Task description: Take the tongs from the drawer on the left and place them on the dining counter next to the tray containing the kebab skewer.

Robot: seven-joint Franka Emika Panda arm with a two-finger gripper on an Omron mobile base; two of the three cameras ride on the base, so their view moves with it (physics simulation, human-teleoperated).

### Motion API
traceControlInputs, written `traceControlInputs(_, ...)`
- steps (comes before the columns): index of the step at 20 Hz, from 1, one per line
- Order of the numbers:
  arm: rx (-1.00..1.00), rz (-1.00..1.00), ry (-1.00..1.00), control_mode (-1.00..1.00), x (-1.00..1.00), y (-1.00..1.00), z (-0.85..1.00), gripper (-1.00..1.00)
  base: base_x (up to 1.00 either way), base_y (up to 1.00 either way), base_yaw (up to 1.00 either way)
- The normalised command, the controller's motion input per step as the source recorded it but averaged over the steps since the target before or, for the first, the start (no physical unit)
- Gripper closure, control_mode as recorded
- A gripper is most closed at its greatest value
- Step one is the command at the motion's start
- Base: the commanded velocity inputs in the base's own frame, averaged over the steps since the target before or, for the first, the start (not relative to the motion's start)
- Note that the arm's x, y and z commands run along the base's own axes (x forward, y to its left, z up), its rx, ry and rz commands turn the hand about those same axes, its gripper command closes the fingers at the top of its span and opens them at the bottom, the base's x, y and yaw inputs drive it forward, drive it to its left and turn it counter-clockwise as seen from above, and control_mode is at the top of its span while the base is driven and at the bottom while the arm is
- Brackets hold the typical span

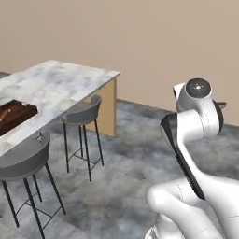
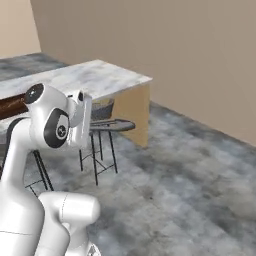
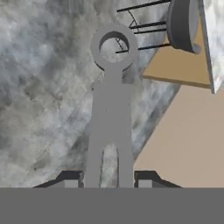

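Note:
Slim grey metal tongs (image 3: 111, 118) rise between my gripper's (image 3: 109, 177) two dark fingertips (image 3: 72, 179), ring end (image 3: 114, 46) farthest from the hand. The gripper is shut on their two legs and holds them above the grey floor. The dining counter (image 1: 60, 79), white marble with a brown wood side panel, stands ahead to the left. It also runs across the right base view as the dining counter (image 2: 95, 77). The dark brown tray (image 1: 14, 114) lies on its near left part, seen again as the tray (image 2: 12, 105). The kebab skewer is too small to make out. The drawer is out of view.
Two grey bar stools (image 1: 81, 114) (image 1: 23, 158) stand along the counter's near side. One stool (image 3: 183, 22) and the counter's wood panel (image 3: 179, 65) show beyond the tongs. A beige wall (image 1: 163, 42) closes the far side, with open grey floor (image 1: 135, 154) between it and me.

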Motion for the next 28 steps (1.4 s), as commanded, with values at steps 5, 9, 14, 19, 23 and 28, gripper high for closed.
traceControlInputs(5,0.0,0.0,0.0,1.0,0.0,0.0,0.0,1.0,0.41,-0.01,0.99)
traceControlInputs(9,0.0,0.0,0.0,1.0,0.0,0.0,0.0,1.0,0.08,-0.03,1.0)
traceControlInputs(14,0.0,0.0,0.0,1.0,0.0,0.0,0.0,1.0,0.26,-0.67,0.78)
traceControlInputs(19,0.0,0.0,0.0,1.0,0.0,0.0,0.0,1.0,0.0,-1.0,0.21)
traceControlInputs(23,0.0,0.0,0.0,1.0,0.0,0.0,0.0,1.0,0.01,-0.85,0.02)
traceControlInputs(28,0.0,0.0,0.0,1.0,0.0,0.0,0.0,1.0,0.3,-0.33,0.0)
